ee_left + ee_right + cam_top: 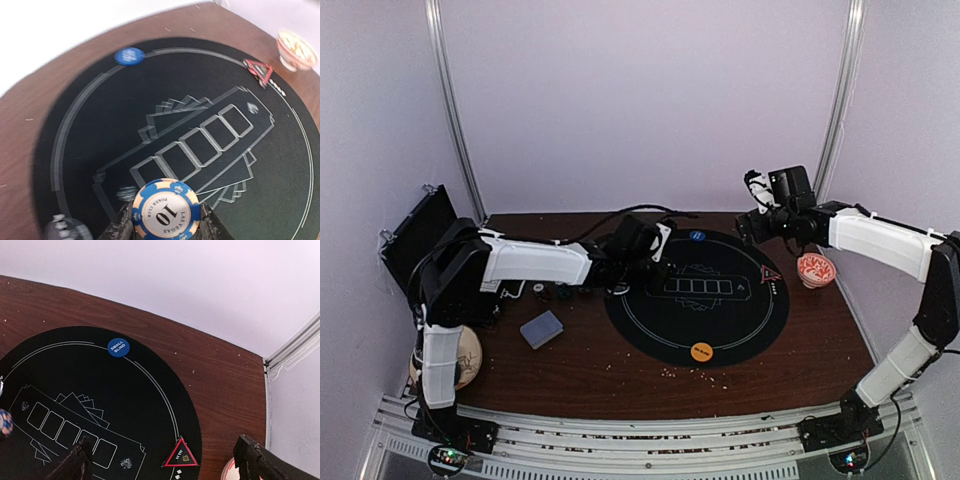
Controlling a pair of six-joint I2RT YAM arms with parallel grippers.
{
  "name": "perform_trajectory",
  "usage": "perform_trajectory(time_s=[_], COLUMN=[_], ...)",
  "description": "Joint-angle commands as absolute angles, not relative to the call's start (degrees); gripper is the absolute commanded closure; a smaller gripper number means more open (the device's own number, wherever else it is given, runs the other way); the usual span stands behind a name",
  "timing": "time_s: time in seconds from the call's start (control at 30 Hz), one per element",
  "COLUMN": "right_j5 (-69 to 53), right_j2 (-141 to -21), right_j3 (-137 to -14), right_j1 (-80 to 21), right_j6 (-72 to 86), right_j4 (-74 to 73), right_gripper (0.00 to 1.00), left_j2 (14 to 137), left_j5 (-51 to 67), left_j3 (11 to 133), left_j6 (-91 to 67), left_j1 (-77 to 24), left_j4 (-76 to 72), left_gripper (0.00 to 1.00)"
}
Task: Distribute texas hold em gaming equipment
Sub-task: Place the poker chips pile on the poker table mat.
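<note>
Top external view. Brown worktop (590, 370) with a round black mat (650, 325) marked in white lines. The left arm reaches in from the left; the left fingers (655, 262) sit low at the mat's left rim. What they hold is too small to make out from here. The right fingers (745, 228) hang above the mat's far right edge, clear of it. On the mat: blue disc (697, 236) at the far rim, orange disc (701, 351) at the near rim, red triangle marker (771, 273) on the right. A red-and-white patterned bowl (816, 268) stands just off the mat to the right. Left of the mat, a grey-blue deck of cards (541, 329) lies on the wood, and a row of small chips (560, 293) sits behind it, near the left arm.

Left wrist view. The fingers are clamped narrow on a poker chip (166, 210) – blue with pale edge stripes, cream centre printed "10" – held by its rim above the near end of the mat's row of card outlines. A blurred grey object shows at lower left; cannot tell what it is.

Right wrist view. The fingers stand wide apart with nothing between them – only the mat below. The blue disc reads "SMALL BLIND"; the red triangle marker lies at the mat's edge, with the bowl's rim just beside it.
</note>
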State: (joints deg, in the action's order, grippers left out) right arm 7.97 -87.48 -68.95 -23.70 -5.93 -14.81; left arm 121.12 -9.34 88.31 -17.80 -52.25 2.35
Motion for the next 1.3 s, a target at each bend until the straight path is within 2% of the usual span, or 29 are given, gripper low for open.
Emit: perform_trajectory(time_s=[0.0,0.37,0.47,0.53,0.7,0.8,0.87,0.93,1.27], right_j5=[8.42,5.74,5.37,5.11,4.34,3.57,2.21,0.56,-6.50], right_j2=[-83.86,-82.28,-82.49,-82.89,-83.94,-84.48,-84.78,-85.04,-89.19], right_j3=[-69.23,-69.11,-69.16,-69.30,-69.71,-69.87,-69.96,-70.11,-72.25], right_j1=[-21.50,-20.34,-20.37,-20.39,-20.32,-20.42,-20.62,-21.68,-26.30], right_j6=[-3.11,-2.52,-2.66,-2.80,-3.15,-3.33,-3.95,-4.85,-7.13], right_j4=[-14.28,-14.24,-14.45,-14.78,-15.36,-15.77,-16.09,-16.73,-20.13], right_gripper=[0.00,0.00,0.00,0.00,0.00,0.00,0.00,0.00,0.00], left_j2=[126.88,134.80,135.25,135.30,134.59,133.54,131.55,128.68,110.89], left_j5=[-9.07,-10.84,-10.89,-10.80,-11.58,-12.06,-12.35,-13.44,-21.86], left_j3=[95.26,98.95,98.96,99.04,98.53,97.73,96.80,95.06,83.66], left_j6=[-19.01,-20.65,-20.58,-20.45,-20.13,-19.96,-20.04,-20.44,-18.92], left_j1=[-53.76,-55.52,-55.66,-55.70,-55.63,-55.63,-55.63,-55.63,-54.92], left_j4=[3.88,5.45,5.53,5.79,6.50,6.50,6.49,6.27,7.73], left_gripper=[0.66,0.65,0.61,0.57,0.33,0.24,0.11,0.03,0.02])
